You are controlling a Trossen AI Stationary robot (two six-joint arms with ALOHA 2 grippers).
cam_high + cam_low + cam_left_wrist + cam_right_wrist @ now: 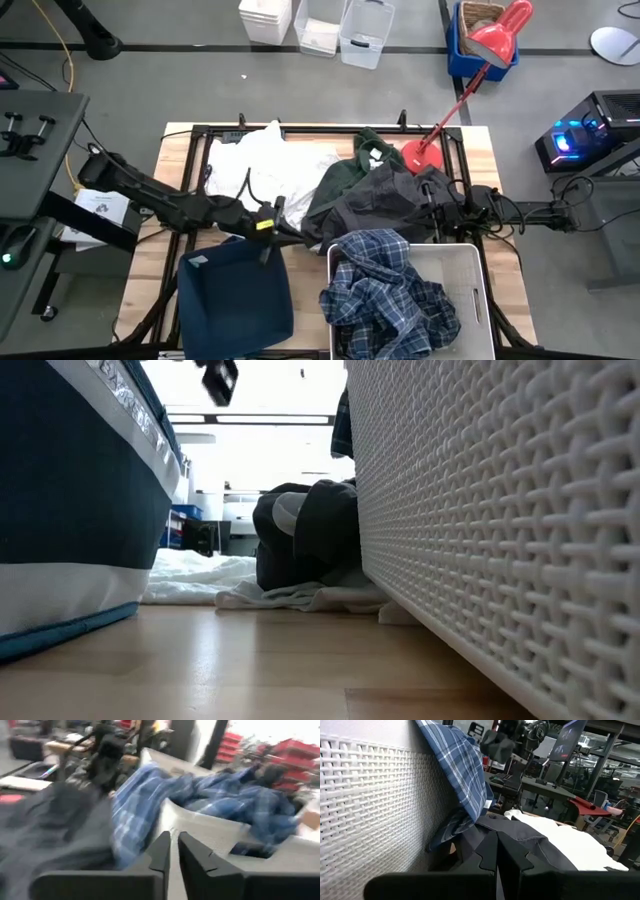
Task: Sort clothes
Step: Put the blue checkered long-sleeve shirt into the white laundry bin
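A blue-and-white plaid shirt [390, 290] lies in the white plastic bin [470, 250], with one part draped over the bin's far wall [465, 775]. White cloth pieces [265, 165], a dark green hoodie [345, 180] and a dark grey jacket [385, 205] lie heaped on the table's far half. My left gripper [268, 228] hovers shut and empty over the gap between the two bins, pointing at the white bin [174, 852]. My right gripper [428, 215] is shut, low over the table, with its tips at the grey jacket [496, 840]. My right gripper's shut fingertips lie level against a fold of the dark grey jacket [520, 832], coming from the table's right side. The fingers hide the spot, so I cannot tell whether any cloth is between them. The jacket lies slack on the table.
The navy fabric bin [235, 300] stands at the near left, next to the white bin. A red desk lamp [425, 150] stands at the table's far right edge. In the low view the jacket [305, 530] and the white cloth [200, 575] lie between the two bins.
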